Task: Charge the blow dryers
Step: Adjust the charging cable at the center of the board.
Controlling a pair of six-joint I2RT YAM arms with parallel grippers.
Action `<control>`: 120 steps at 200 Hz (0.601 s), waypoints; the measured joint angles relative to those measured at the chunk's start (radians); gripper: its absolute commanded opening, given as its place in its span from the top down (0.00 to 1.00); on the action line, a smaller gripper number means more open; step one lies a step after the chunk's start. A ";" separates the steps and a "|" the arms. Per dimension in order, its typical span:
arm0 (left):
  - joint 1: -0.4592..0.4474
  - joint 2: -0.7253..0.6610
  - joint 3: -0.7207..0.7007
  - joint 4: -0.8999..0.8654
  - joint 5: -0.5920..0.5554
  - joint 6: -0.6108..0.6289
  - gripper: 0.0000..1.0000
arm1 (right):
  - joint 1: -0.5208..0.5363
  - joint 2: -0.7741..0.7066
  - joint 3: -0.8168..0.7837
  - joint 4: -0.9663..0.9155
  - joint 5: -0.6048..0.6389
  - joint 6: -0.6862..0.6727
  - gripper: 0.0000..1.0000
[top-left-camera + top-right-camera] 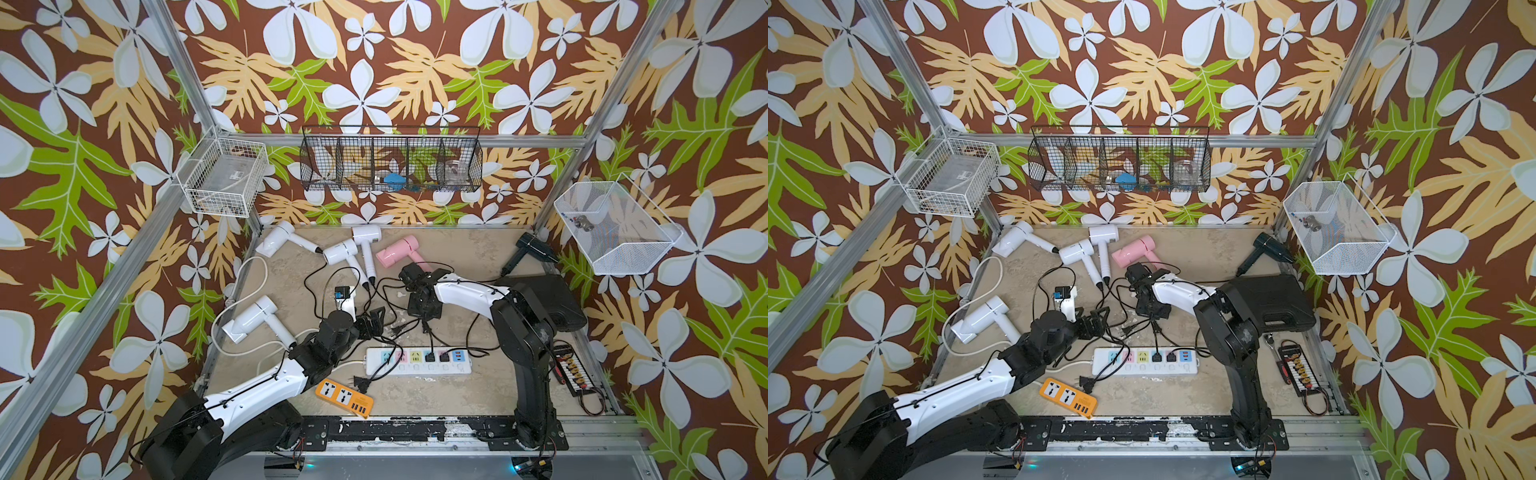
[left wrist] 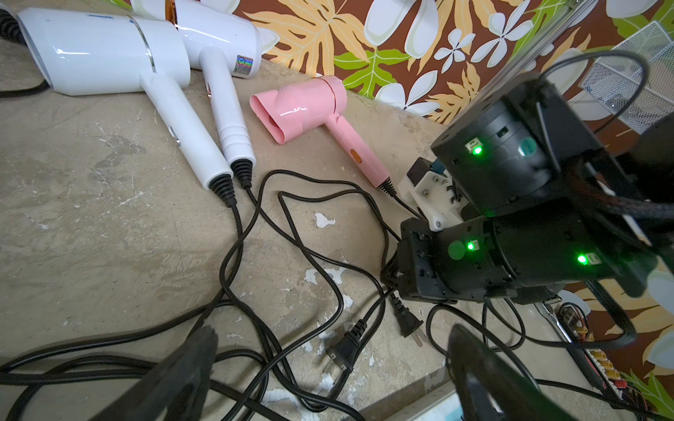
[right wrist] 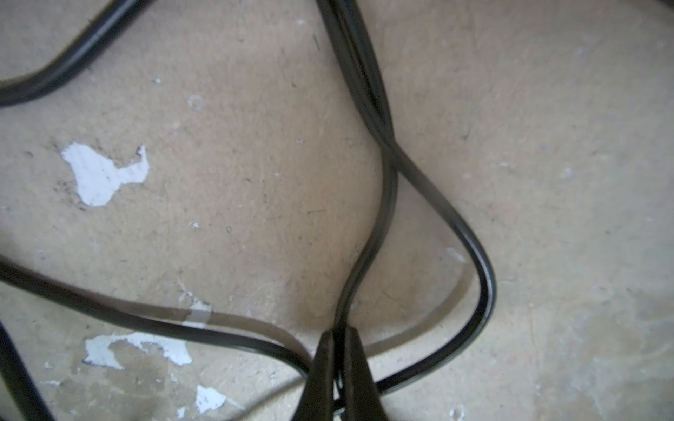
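Note:
Several white blow dryers [image 1: 276,241] [image 1: 253,318] lie on the table's left and back. A pink one [image 1: 397,251] [image 2: 306,107] and a black one [image 1: 534,245] lie further right. Their black cords tangle mid-table. My right gripper [image 3: 337,339] [image 1: 424,328] points down, shut on one thin black cord [image 3: 389,189] just above the table. My left gripper [image 2: 328,379] [image 1: 376,320] hovers open over the tangle. A loose plug [image 2: 343,355] lies beyond its fingers and another plug [image 2: 408,322] lies beside it. Two plugs sit in the long white power strip [image 1: 417,360].
An orange power strip [image 1: 343,397] lies at the front with a loose plug [image 1: 359,382] beside it. A black case [image 1: 540,299] stands at the right, a connector board [image 1: 575,370] in front of it. Wire baskets [image 1: 390,160] [image 1: 222,176] [image 1: 615,226] hang on the walls.

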 measured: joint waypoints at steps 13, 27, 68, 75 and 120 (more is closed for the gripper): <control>0.000 0.000 0.000 0.000 0.000 0.000 0.00 | -0.002 -0.009 -0.002 0.002 -0.013 0.003 1.00; 0.000 -0.002 0.000 -0.001 0.000 0.000 0.00 | -0.006 -0.036 -0.011 0.018 -0.031 0.004 1.00; 0.000 -0.018 -0.008 0.001 0.003 0.000 0.00 | -0.013 -0.162 -0.058 0.146 -0.068 0.004 1.00; 0.000 -0.020 -0.010 0.005 0.005 0.002 0.00 | -0.013 -0.183 -0.077 0.182 -0.080 -0.005 1.00; 0.000 -0.015 -0.010 0.018 0.034 0.010 0.00 | -0.019 -0.298 -0.235 0.447 -0.183 -0.072 1.00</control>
